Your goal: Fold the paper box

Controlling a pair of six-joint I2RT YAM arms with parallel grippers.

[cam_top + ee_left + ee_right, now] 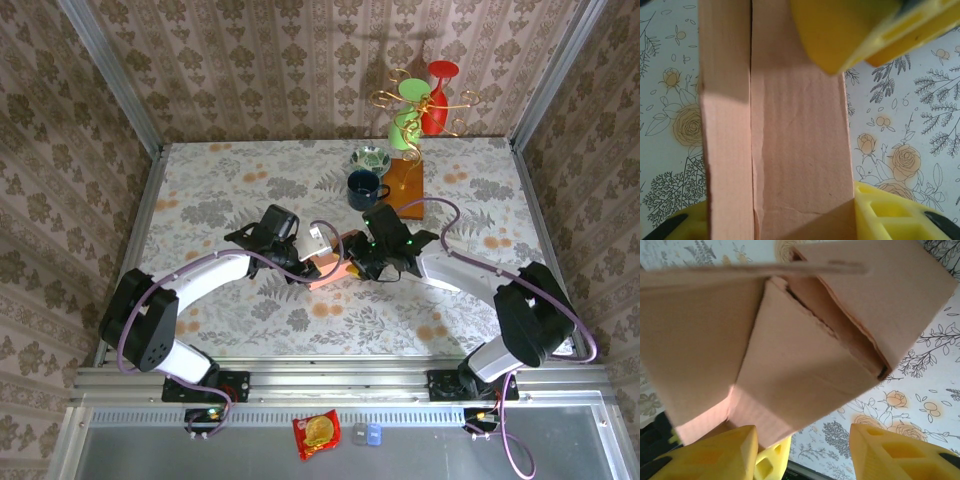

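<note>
— How did our left end effector [780,220] stand?
— We had its fingers [890,215] closed against both sides of the paper box [800,150], with a pink cardboard panel clamped between them.
— And our right end effector [805,450]?
— Partly open. One finger sat just beside the box's lower corner, the other stood apart, and it gripped nothing.
— Where was the box?
— Between our two end effectors, over the middle of the worktop [250,180], near a blue mug [365,188].
</note>
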